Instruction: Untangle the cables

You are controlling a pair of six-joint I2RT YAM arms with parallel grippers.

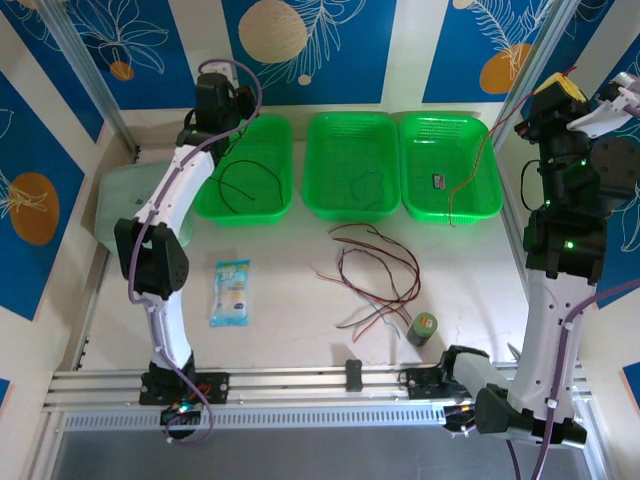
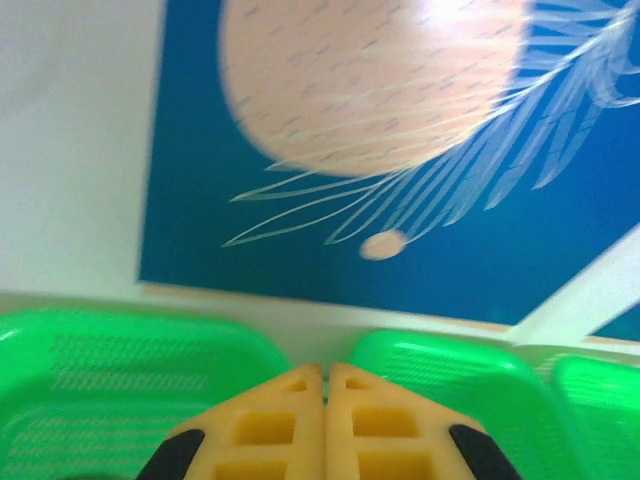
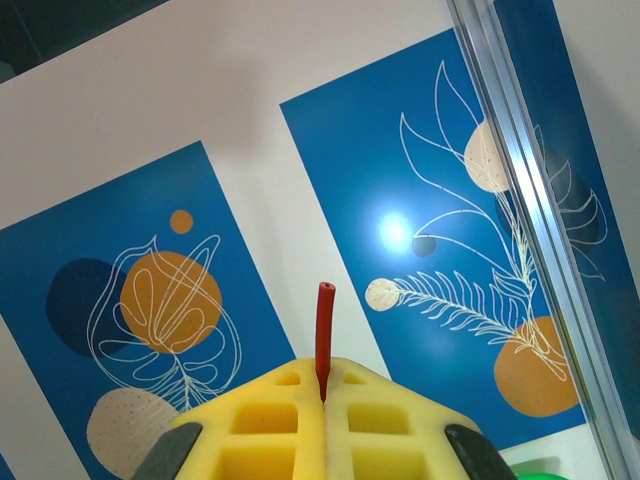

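Note:
A loose tangle of red, black and grey cables (image 1: 375,275) lies on the white table in front of the baskets. One black cable (image 1: 245,185) is coiled in the left green basket (image 1: 275,125), and a blue-grey one (image 1: 365,185) lies in the middle basket (image 1: 322,130). My right gripper (image 1: 560,88) is raised high at the right, shut on a thin red-orange cable (image 1: 480,160) that hangs down into the right basket (image 1: 490,200). The cable's red end (image 3: 324,320) sticks out between the yellow fingers (image 3: 290,420). My left gripper (image 2: 326,375) is shut on the black cable, above the back of the left basket (image 2: 100,370).
A small dark item (image 1: 438,181) lies in the right basket. A blue-white packet (image 1: 231,292) and a small green roll (image 1: 422,328) lie on the table. A pale translucent tub (image 1: 120,200) stands at the left. Metal frame posts (image 1: 80,70) flank the back wall.

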